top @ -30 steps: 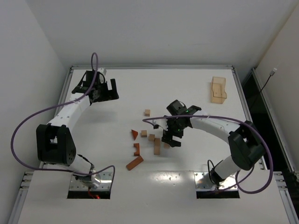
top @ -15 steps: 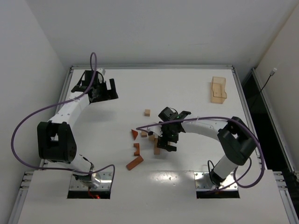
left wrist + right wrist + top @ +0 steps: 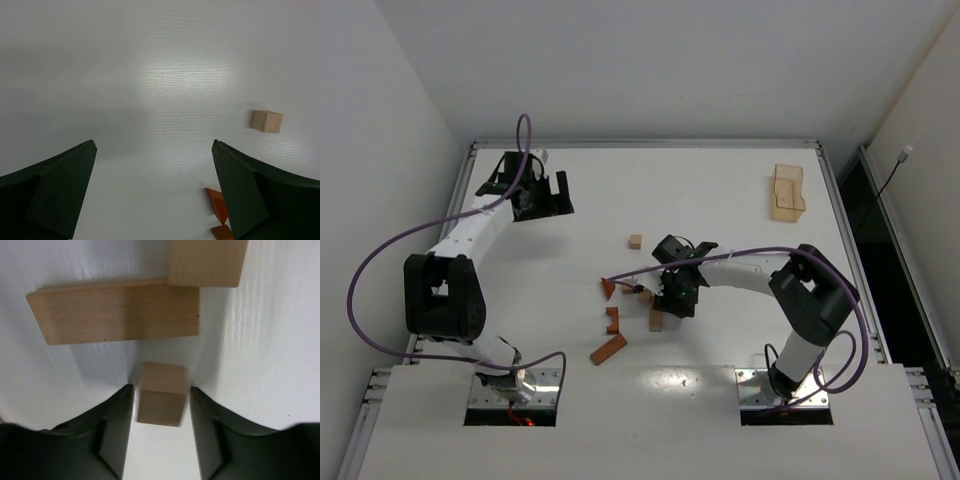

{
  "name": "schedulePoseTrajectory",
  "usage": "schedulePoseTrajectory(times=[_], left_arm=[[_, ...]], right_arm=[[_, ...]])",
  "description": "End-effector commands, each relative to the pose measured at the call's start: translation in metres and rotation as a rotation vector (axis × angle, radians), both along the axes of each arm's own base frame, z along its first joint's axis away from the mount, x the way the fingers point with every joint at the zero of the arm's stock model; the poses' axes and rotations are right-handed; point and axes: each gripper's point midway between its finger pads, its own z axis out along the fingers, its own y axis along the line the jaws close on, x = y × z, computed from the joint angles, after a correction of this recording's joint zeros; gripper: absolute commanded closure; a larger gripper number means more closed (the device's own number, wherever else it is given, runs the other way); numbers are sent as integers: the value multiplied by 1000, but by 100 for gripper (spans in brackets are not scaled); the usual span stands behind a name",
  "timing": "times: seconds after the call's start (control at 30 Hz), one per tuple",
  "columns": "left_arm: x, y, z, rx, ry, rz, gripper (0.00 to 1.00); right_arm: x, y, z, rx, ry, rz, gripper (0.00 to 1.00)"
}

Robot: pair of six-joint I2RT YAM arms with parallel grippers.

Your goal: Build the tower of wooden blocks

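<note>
The wood blocks lie loose and flat mid-table; no wood block tower is in view. A lone tan cube (image 3: 635, 241) (image 3: 266, 121) sits apart. Below it lie a red triangle (image 3: 608, 288) (image 3: 217, 205), a reddish notched piece (image 3: 613, 320), a reddish bar (image 3: 608, 349) and a tan block (image 3: 656, 320). My right gripper (image 3: 672, 297) (image 3: 161, 387) is low over the tan pieces, its jaws close around a small tan cube (image 3: 161, 400) with thin gaps on both sides. A long tan block (image 3: 120, 312) lies just beyond. My left gripper (image 3: 548, 195) (image 3: 154, 142) hangs wide open at far left, holding nothing.
A flat light-tan tray (image 3: 786, 192) sits at the far right of the table. Another tan block (image 3: 207, 262) touches the long one's end. A raised rim (image 3: 640, 144) runs along the table's far edge.
My right gripper moved left and down onto the tan blocks, and its jaws narrowed around the small cube. The left arm stayed put.
</note>
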Motion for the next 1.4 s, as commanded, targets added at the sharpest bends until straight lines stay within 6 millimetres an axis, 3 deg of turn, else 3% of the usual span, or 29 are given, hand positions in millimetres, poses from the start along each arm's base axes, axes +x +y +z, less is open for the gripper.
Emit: schedulePoseTrajectory(times=[0.0, 0.03, 0.07, 0.13, 0.23, 0.3, 0.47, 0.57, 0.73, 0.77, 0.97, 1.2, 1.37], left_arm=[[8, 4, 10, 0, -40, 8, 0], [10, 4, 12, 0, -49, 8, 0], [8, 4, 8, 0, -40, 8, 0], [10, 4, 9, 0, -49, 8, 0], [10, 4, 6, 0, -40, 8, 0], [11, 7, 6, 10, -41, 17, 0], [14, 20, 13, 55, -79, 116, 0], [12, 11, 18, 77, -97, 116, 0], [5, 4, 28, 87, -141, 116, 0], [4, 0, 28, 93, -143, 99, 0], [8, -7, 33, 96, -156, 88, 0], [10, -6, 25, 106, -137, 94, 0], [13, -6, 16, 111, -114, 92, 0]], right_arm=[[10, 22, 12, 51, -56, 12, 58], [12, 20, 12, 44, -64, 10, 67], [10, 23, 15, 51, -70, 19, 86], [9, 26, 18, 58, -76, 28, 100], [8, 25, 24, 67, -80, 18, 100], [11, 32, 40, 98, -86, -1, 100], [50, 40, 83, 190, -148, -288, 100], [67, 48, 98, 244, -135, -460, 100], [98, 50, 96, 219, -149, -726, 100], [97, 50, 82, 177, -118, -749, 100], [123, 69, 65, 129, -43, -951, 100], [151, 60, 63, 158, 45, -1175, 100], [165, 57, 62, 206, 79, -1226, 100]])
